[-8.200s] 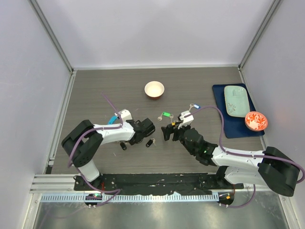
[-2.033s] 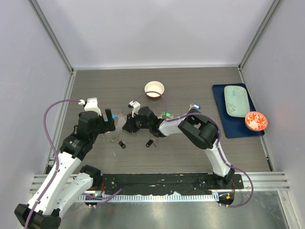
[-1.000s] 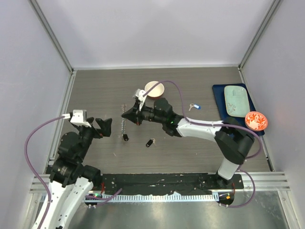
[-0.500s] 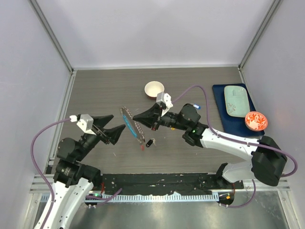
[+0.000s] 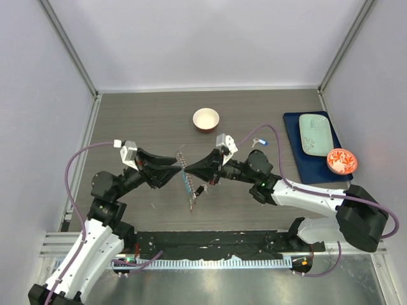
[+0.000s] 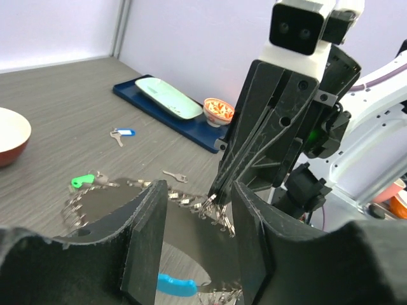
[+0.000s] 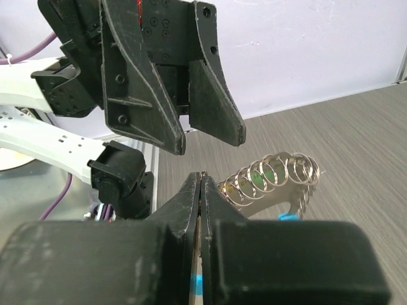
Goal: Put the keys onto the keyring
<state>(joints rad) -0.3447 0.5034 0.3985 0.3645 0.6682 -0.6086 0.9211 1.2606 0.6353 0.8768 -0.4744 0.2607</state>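
Keyring (image 5: pixel 185 178):

Top view:
- It is at the centre of the counter (image 5: pixel 127 121), strung between the two end effectors, with its blue tag toward 6 o'clock.
- Left end effector (image 5: pixel 176 170) comes in from 9 o'clock with its jaws partly apart.
- Right end effector (image 5: pixel 189 169) comes in from 3 o'clock, pinched closed on the wire.
- Black-tag key (image 5: pixel 201 189) lies on the counter just beside the ring at 4 o'clock.
- Blue-tag key (image 5: pixel 259 142) sits well apart at 2 o'clock.
- Bowl (image 5: pixel 205 119) is at 12 o'clock.

Left wrist view:
- Left end effector (image 6: pixel 200 190) stands about half open, and the coiled keyring (image 6: pixel 191 204) runs across the gap.
- I cannot tell whether the pads touch the wire.
- Right end effector (image 6: pixel 215 198) has its tip on the coils.
- Green-tag key (image 6: pixel 79 181), plain key (image 6: pixel 175 176) and blue-tag key (image 6: pixel 124 133) lie loose on the counter beyond.

Right wrist view:
- Right end effector (image 7: pixel 201 179) has its fingers pressed together.
- Keyring (image 7: pixel 273 176) coils sit just beside the tip at 3 o'clock.
- Left end effector (image 7: pixel 210 143) is at 12 o'clock with its fingers apart.
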